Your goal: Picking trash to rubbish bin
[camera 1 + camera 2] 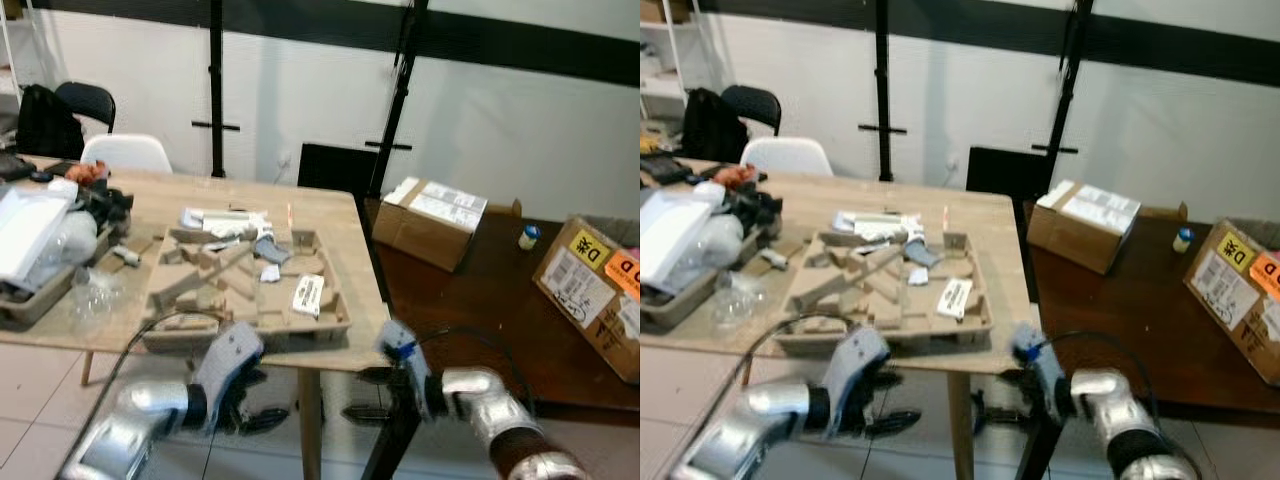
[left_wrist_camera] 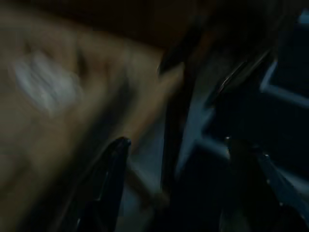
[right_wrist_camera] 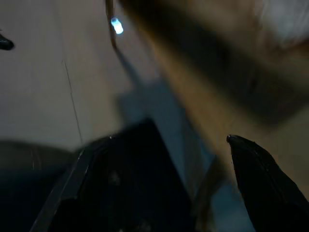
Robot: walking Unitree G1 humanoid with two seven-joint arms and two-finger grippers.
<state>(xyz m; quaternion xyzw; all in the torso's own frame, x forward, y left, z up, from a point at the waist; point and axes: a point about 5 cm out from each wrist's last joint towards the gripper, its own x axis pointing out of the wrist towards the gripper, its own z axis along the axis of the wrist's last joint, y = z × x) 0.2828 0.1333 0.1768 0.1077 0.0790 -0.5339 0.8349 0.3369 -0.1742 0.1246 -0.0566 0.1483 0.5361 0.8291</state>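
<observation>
We see a big light wooden table (image 1: 330, 215) in front of us, and a dark brown table (image 1: 480, 300) just beside it on the right. On the wooden table sits a brown pulp tray (image 1: 335, 325) full of trash: cardboard bits (image 1: 215, 275), a white packet (image 1: 308, 294) and crumpled paper (image 1: 225, 220) at its far side. At the left end of the table there is a pile of plastic bags (image 1: 35, 235). On the dark table lie a small cardboard box (image 1: 430, 222) and a bigger box (image 1: 592, 290) with yellow and orange stickers, with a little bottle (image 1: 528, 237) between them. A white chair (image 1: 127, 153) and a black chair (image 1: 85, 100) stand behind the table.

Our left claw (image 1: 250, 405) hangs a little above table height, just in front of the front edge of the wooden table, with its fingers (image 2: 113, 179) spread wide and holding nothing. Our right claw (image 1: 372, 395) is just above table height too, by the table corner, wide apart and holding nothing. The wrist views are dark and blurry.
</observation>
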